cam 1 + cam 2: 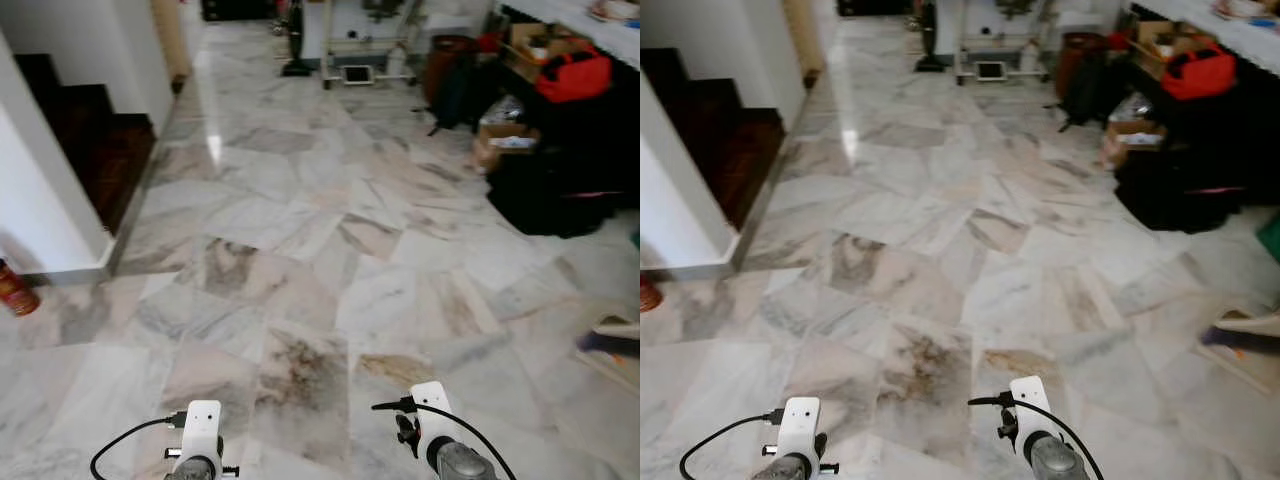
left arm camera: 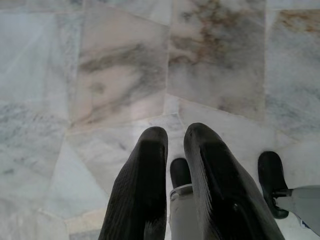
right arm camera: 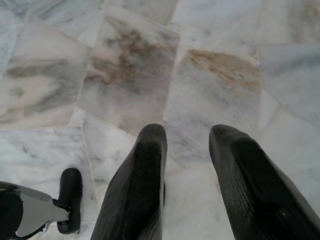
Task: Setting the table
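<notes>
Both arms hang low over a marble floor (image 1: 320, 250). Their white wrist housings show at the bottom of the head views, the left wrist (image 1: 201, 428) and the right wrist (image 1: 432, 410). In the left wrist view my left gripper (image 2: 175, 137) points down at the tiles with its two black fingers nearly together and nothing between them. My right gripper (image 3: 187, 135) also points at the floor, its fingers (image 3: 150, 150) spread apart and holding nothing.
A dark wooden staircase (image 1: 95, 145) and a white wall (image 1: 40, 210) stand on the left, with a red cylinder (image 1: 15, 290) at the wall's foot. Black bags (image 1: 560, 190), cardboard boxes (image 1: 505, 145) and an orange bag (image 1: 575, 75) crowd the right. A white cart (image 1: 365, 50) stands far ahead.
</notes>
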{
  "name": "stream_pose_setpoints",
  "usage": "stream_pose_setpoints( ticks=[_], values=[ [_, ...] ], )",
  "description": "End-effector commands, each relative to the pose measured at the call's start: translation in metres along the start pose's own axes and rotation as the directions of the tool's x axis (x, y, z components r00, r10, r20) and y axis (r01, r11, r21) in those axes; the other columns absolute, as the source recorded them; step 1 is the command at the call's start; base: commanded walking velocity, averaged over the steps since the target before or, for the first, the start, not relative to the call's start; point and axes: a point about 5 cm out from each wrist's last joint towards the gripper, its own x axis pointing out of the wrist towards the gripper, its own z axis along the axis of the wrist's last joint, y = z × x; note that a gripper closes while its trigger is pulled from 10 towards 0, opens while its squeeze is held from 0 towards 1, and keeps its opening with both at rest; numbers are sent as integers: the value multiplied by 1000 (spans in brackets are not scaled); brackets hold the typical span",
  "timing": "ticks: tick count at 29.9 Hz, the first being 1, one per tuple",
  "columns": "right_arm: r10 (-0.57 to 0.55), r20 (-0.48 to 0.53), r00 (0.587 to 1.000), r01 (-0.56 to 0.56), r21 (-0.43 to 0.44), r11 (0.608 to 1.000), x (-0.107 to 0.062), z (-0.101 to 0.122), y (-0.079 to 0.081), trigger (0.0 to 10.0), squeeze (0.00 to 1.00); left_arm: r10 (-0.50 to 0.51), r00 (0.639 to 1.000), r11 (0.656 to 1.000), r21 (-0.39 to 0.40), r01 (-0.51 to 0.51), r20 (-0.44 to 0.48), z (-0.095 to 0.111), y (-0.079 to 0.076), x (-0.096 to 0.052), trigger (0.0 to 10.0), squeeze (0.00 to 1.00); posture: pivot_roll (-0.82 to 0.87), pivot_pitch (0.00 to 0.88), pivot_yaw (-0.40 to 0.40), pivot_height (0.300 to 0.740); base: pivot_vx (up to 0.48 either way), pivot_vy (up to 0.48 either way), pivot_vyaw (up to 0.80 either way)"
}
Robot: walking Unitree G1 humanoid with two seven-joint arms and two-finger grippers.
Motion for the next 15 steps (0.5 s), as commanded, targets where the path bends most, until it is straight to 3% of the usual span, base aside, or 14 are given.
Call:
stream_pose_setpoints(
  ticks=[1, 15],
  values=[
    [4, -5, 1000, -4, -1, 1000, 0, -1, 1, 10000, 0, 8, 1000, 1000, -24, -8, 7, 1, 1, 0, 10000, 0, -68, 0, -13, 740, 0, 0, -800],
    [-12, -7, 1000, 12, 11, 1000, -1, -4, -1, 10000, 0, -10, 1000, 1000, -8, 10, 8, 4, -1, 1, 10000, 0, -94, 0, 1, 740, 0, 0, -800]
  ],
)
